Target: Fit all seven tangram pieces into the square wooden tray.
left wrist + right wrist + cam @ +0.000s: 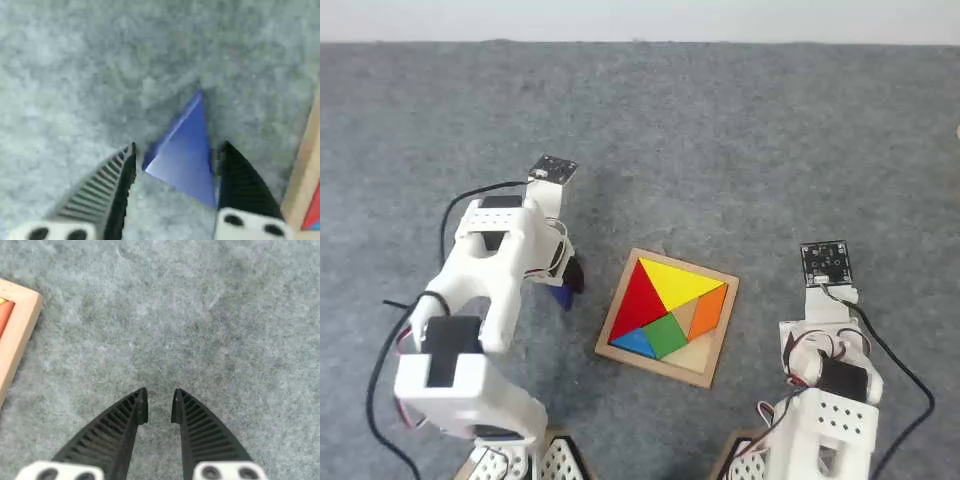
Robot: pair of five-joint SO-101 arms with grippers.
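Since my left tool is parked right over the dark blue triangle, I'm reading this step as the pickup. The triangle lies on the grey desk, just beside the wooden tray on the side away from my other arm, and as far as I can see it isn't touching the tray. The left tool is parted with the piece between its jaws. One jaw is against a straight edge and the other is just off the opposite corner, so I'd say nothing is clamped yet.

My take: an edge-against-corner pinch is sketchy, and the piece will probably want to spin out when I squeeze. I'd shift so the corner meets the middle of the pad rather than its tip, get low onto the desk, then close slowly. Thin wood on fuzzy fabric could tip up too.

In the tray are the red triangle, yellow triangle, orange piece, green square and light blue triangle. There's bare wood toward the corner nearest my right arm. I'd guess this one goes there, but I can't confirm the fit.

My right tool hovers over the desk near the tray's edge, cracked just a little and holding nothing.
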